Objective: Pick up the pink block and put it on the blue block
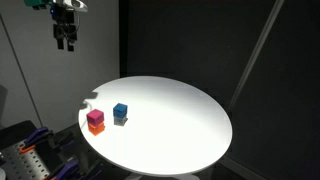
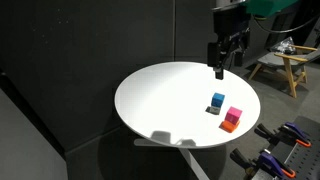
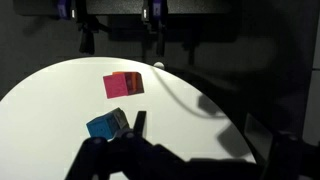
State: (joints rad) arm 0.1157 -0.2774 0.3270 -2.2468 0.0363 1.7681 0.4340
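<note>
The pink block [image 1: 95,117] appears to sit on top of an orange cube [image 1: 95,128] near the edge of the round white table [image 1: 170,125]. The blue block [image 1: 120,111] stands on a grey cube close beside them, apart from both. All three also show in an exterior view: the pink block [image 2: 234,114], the orange cube [image 2: 229,126] and the blue block [image 2: 217,100]. In the wrist view the pink block [image 3: 122,85] lies beyond the blue block [image 3: 107,125]. My gripper [image 1: 66,38] [image 2: 220,68] hangs high above the table, open and empty, far from the blocks.
Dark and grey panels stand on some sides of the table. A wooden armchair [image 2: 285,62] stands in the background. Clamps and tools [image 1: 30,155] lie on a bench below the table edge nearest the blocks. The table edge is smooth.
</note>
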